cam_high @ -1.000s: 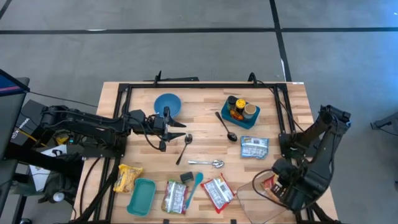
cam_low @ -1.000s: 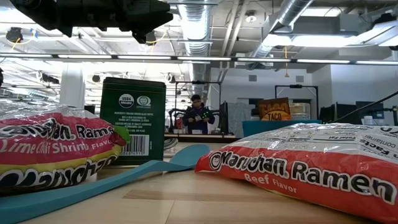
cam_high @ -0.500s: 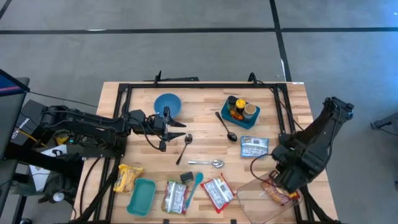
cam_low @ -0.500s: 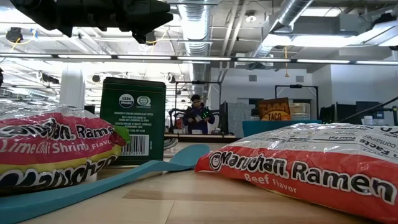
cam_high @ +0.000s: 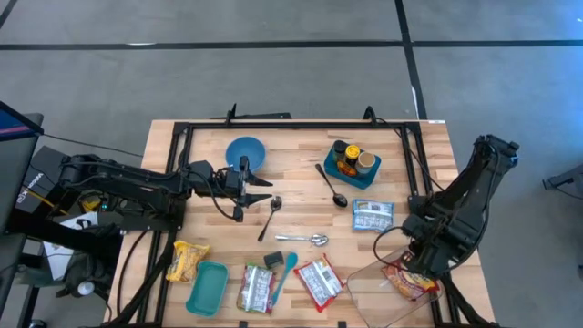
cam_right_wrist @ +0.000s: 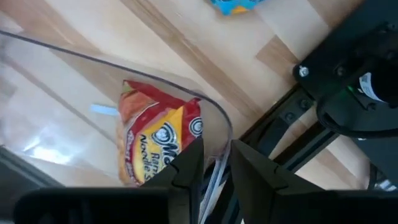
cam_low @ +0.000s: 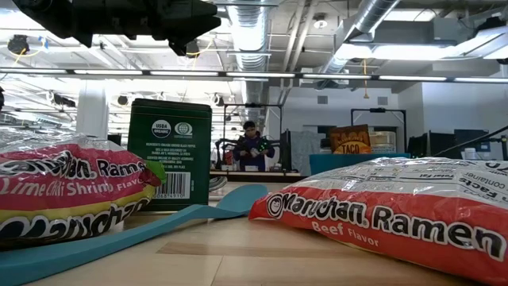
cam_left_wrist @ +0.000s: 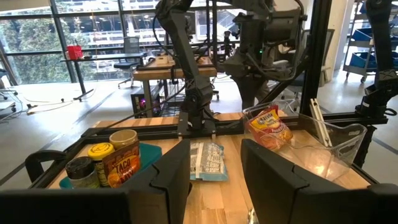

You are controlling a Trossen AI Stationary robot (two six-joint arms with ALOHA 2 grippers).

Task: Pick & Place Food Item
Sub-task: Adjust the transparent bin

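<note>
We find the red-and-yellow noodle packet (cam_high: 409, 280) lying inside the clear plastic container (cam_high: 369, 293) at the table's front right corner, apart from the right gripper (cam_right_wrist: 215, 163), which hangs just above the container's rim with its fingers a narrow gap apart and nothing between them. The left gripper (cam_high: 264, 190) waits over the left middle of the wooden table (cam_high: 301, 164), beside the blue bowl (cam_high: 244, 151) and near a dark spoon (cam_high: 271, 215), its fingers spread and empty.
</note>
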